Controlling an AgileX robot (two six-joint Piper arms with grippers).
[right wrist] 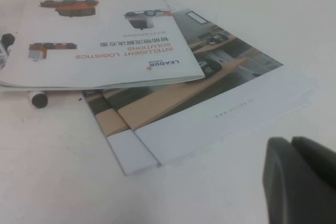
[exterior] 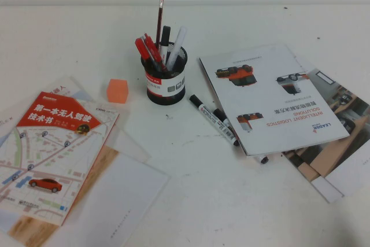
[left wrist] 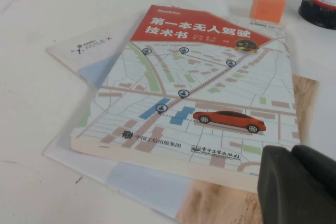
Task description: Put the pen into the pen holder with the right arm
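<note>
The white table (exterior: 231,201) has wide bare room on its near side and between the two paper stacks, so the right arm can come in from the near right without crossing anything tall. The white brochure (exterior: 272,93), on the right, overlaps a larger leaflet (exterior: 341,143), and its left edge lies just beside the pen, so a low approach could catch that edge and drag the paper. The book (exterior: 55,154) on the left is well clear. The pen holder (exterior: 166,79), at the far centre, is already crowded with red pens (exterior: 149,50) and markers; a tilted drop could jam on them or tip the light cup. The pen (exterior: 211,118) lies flat, near-right of the holder, touching a second marker (exterior: 226,124) that could be grasped by mistake. The orange cube (exterior: 117,91) poses no risk. The right gripper (right wrist: 299,177) hovers near the leaflet's near corner and the left gripper (left wrist: 294,182) over the book; both are closed and empty.
</note>
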